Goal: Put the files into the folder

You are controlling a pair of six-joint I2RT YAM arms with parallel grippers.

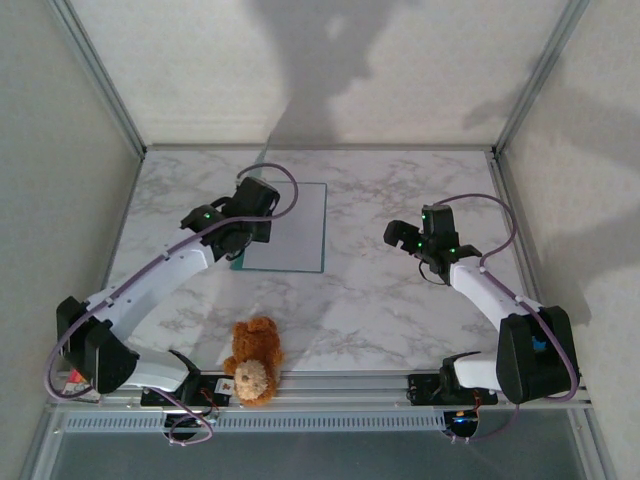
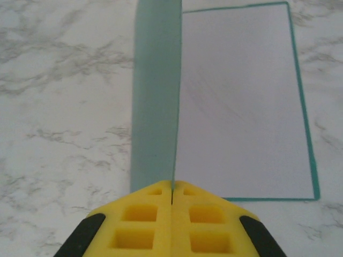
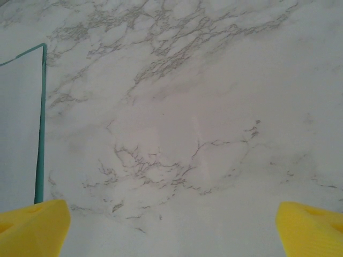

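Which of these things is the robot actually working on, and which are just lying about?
Job: folder, cover pinched up by the left hand; files, apparently the white sheet inside.
Lying about: teddy bear at the near edge of the table.

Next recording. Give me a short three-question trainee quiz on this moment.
1. True or false: the right claw is open.
2. What sits at the near edge of the table? A) teddy bear B) mug C) stapler
3. Fill in: the left claw is shut on the teal ____ of the folder.
Key: 1 true; 2 A; 3 cover.
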